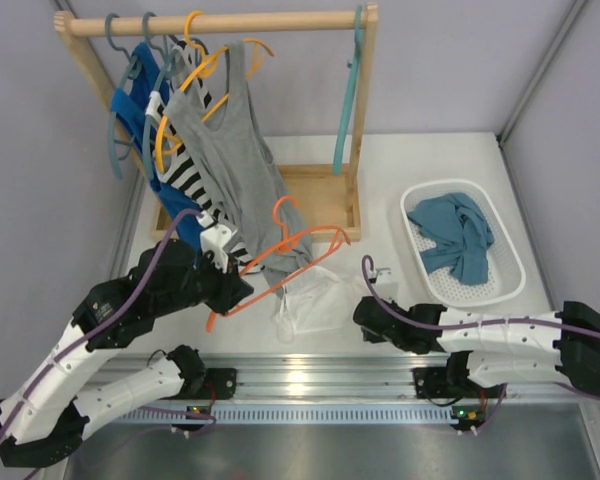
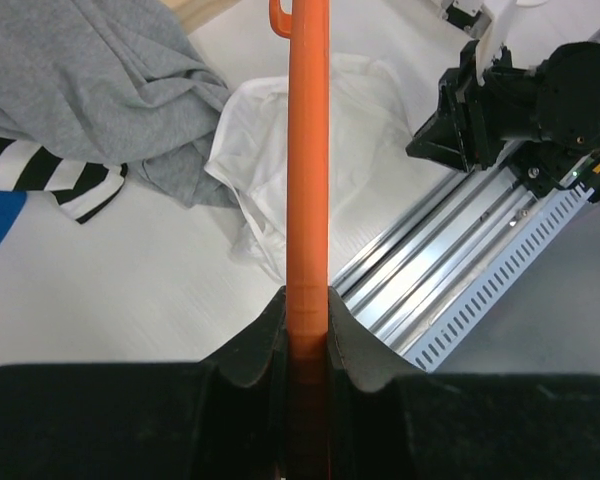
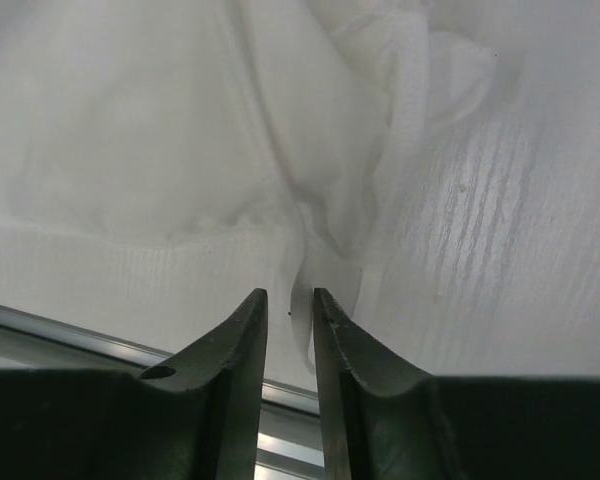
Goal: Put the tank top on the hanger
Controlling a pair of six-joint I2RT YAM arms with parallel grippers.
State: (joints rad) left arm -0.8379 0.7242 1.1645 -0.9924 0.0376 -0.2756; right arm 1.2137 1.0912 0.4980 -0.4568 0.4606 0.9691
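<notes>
The tank top (image 3: 130,130) is plain white and thin. It lies crumpled in soft folds, with a ribbed-looking band along its hem and a narrow knitted strap curling off to one side. It rests on the table (image 3: 540,250) directly ahead of the right pincer (image 3: 290,295), and its hem runs across just beyond the fingertips. That pincer's jaws stand a narrow gap apart, and a small fold of the hem dips toward the gap (not clamped, as far as the wrist view shows).

The left pincer (image 2: 307,300) is clamped on the hanger (image 2: 307,150), a slim bright orange plastic bar. The bar runs straight out from between the fingers, with the hook partway along it. The white top lies on the table beneath the bar, ahead of this pincer and mostly to its right. Ahead and to its left are a grey garment (image 2: 100,90) and a black-and-white striped one (image 2: 70,180).

A small white piece sits on the right arm, just behind the right pincer. It is too small to make out what it is or whether anything is written on it.
</notes>
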